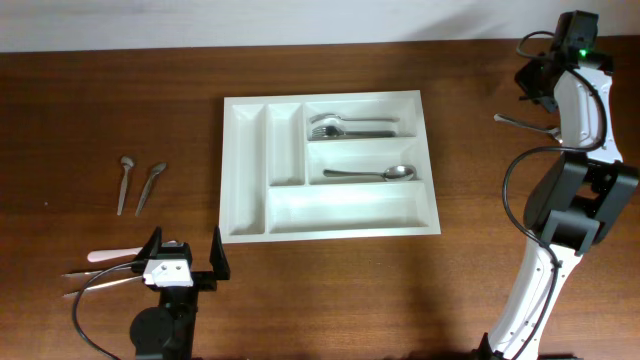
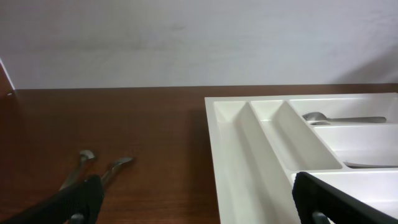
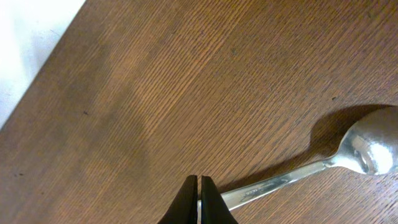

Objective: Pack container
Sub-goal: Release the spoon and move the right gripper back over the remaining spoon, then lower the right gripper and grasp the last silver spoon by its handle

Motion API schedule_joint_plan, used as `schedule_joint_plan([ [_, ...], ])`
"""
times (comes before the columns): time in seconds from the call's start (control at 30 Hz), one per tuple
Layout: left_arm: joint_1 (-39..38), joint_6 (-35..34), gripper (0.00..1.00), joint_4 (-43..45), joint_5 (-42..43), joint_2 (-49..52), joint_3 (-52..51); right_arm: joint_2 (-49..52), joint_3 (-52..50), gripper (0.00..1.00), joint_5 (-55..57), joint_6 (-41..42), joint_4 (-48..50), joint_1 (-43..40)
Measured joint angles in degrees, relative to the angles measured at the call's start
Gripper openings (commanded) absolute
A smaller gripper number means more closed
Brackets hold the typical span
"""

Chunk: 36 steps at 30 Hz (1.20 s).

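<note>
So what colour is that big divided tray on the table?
The tray is plain white, clearest in the overhead view.
</note>
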Motion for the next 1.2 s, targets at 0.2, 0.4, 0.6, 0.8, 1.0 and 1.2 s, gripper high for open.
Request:
schedule_joint_plan([
  [0.2,0.0,0.0,0.99,0.0,0.0,0.0,0.0,1.3,0.0,0.04,0.1,-0.9,0.2,-1.5],
  [0.4,0.0,0.0,0.99,0.0,0.0,0.0,0.0,3.7,0.0,0.04,0.1,-1.1,0.2,-3.1],
  [0.6,0.0,0.0,0.99,0.0,0.0,0.0,0.0,4.7,0.0,0.04,0.1,-1.3,0.9,-3.2],
  [0.8,0.0,0.0,0.99,0.0,0.0,0.0,0.0,5.2,0.0,0.04,0.1,-1.3,1.1,-3.2],
  [1.0,0.0,0.0,0.99,0.0,0.0,0.0,0.0,5.7,0.0,0.04,0.1,-1.4,1.0,-3.2],
  [1.2,0.0,0.0,0.99,0.0,0.0,0.0,0.0,7.0,0.0,0.04,0.1,-2.4,0.8,-3.2],
])
